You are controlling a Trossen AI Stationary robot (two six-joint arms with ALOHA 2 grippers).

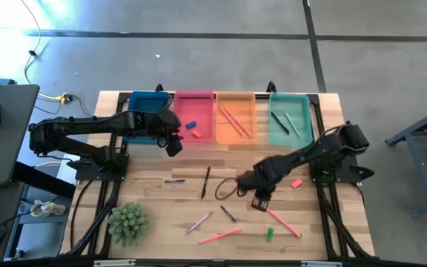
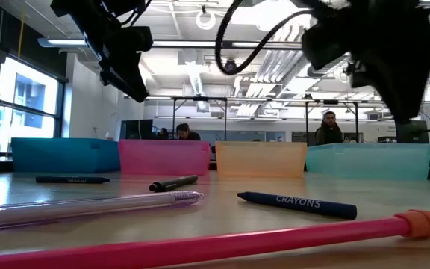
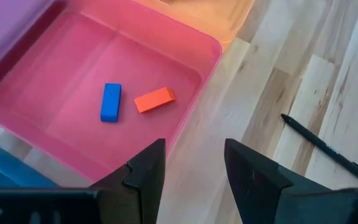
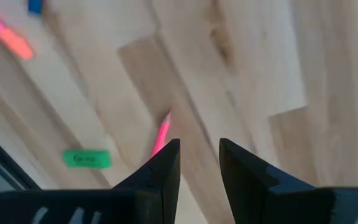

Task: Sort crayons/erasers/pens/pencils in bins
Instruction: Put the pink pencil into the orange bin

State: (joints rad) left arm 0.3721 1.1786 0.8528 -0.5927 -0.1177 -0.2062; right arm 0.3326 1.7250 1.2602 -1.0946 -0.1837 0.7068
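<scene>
- Along the far edge of the table (image 1: 325,133): four bins in a row, blue bin (image 1: 148,104), pink bin (image 1: 193,115), orange bin (image 1: 235,117), teal bin (image 1: 290,119).
- Already sorted: blue eraser (image 3: 110,101) and red eraser (image 3: 155,99) lying in the pink bin; two sticks in the orange, two or so in the teal.
- Left on the wood: pink eraser (image 1: 296,182) beside the right arm, green eraser (image 4: 87,159) toward the near edge, plus roughly seven loose sticks. Judged under half done.
- Left gripper (image 3: 193,174) hanging just off the pink bin's near rim, fingers spread, nothing between them.
- Right gripper (image 4: 199,168) low over bare wood near a pink pencil (image 4: 161,135), fingers apart, holding nothing.
- Blue bin's inside partly masked by the left arm; contents not readable.
- Stick types mostly too small to name; one crayon (image 2: 297,204) labelled in the low view.
</scene>
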